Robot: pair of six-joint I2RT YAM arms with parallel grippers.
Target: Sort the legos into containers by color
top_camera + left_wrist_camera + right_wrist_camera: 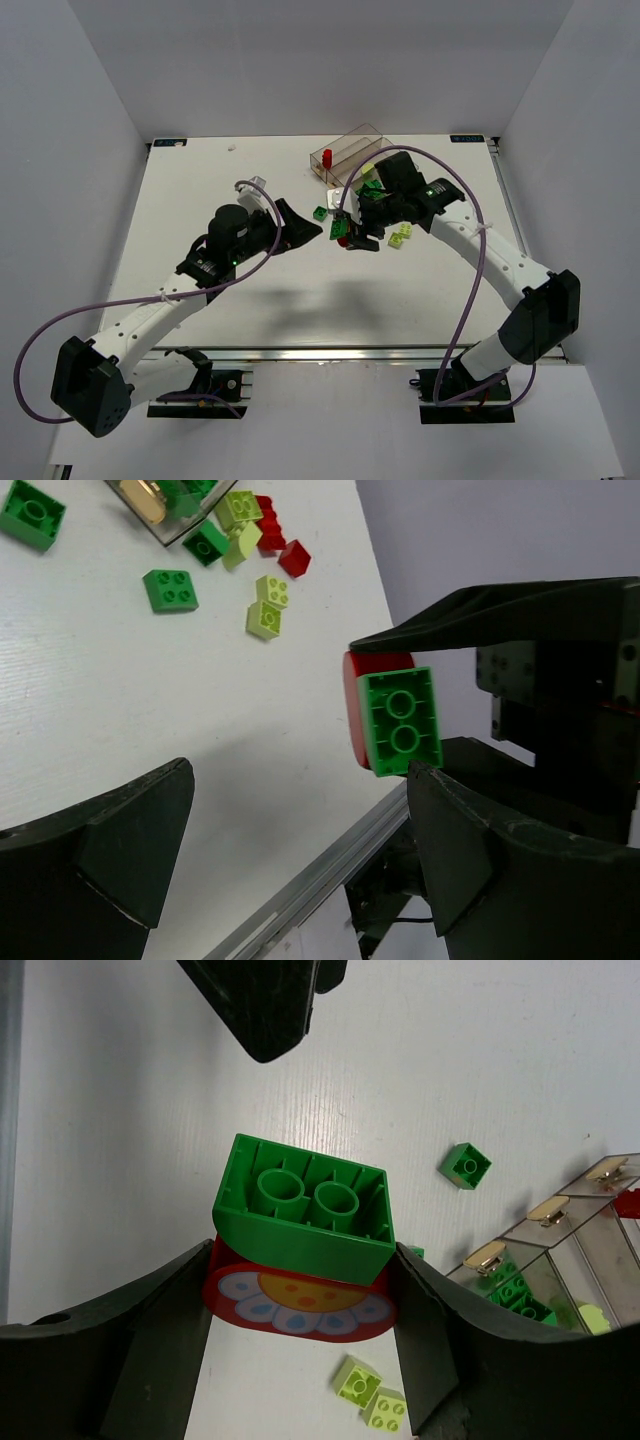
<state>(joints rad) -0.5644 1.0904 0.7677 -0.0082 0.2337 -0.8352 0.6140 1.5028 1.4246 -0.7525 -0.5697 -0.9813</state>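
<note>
Holding: green brick (pixel 300 1222) on red piece (pixel 300 1305), clamped by R gripper (pixel 300 1270).
L gripper (pixel 300 850): jaws apart, nothing gripped, just beside brick.
Table (pixel 300 300) edges: well apart from both.

Both arms are bending inward from their bases at the near edge of the counter (pixel 200 200), elbows swung out to the sides and wrists angling toward the middle. The left gripper (pixel 305 226) is pointing right toward the other arm, its jaws standing wide apart with nothing between them. The right gripper (pixel 352 238) is pointing left and downward, its jaws clamping opposite sides of a lego stack (pixel 300 1230), a green brick seated on a red one. The two grippers are facing each other tip to tip, close but not touching.
</note>
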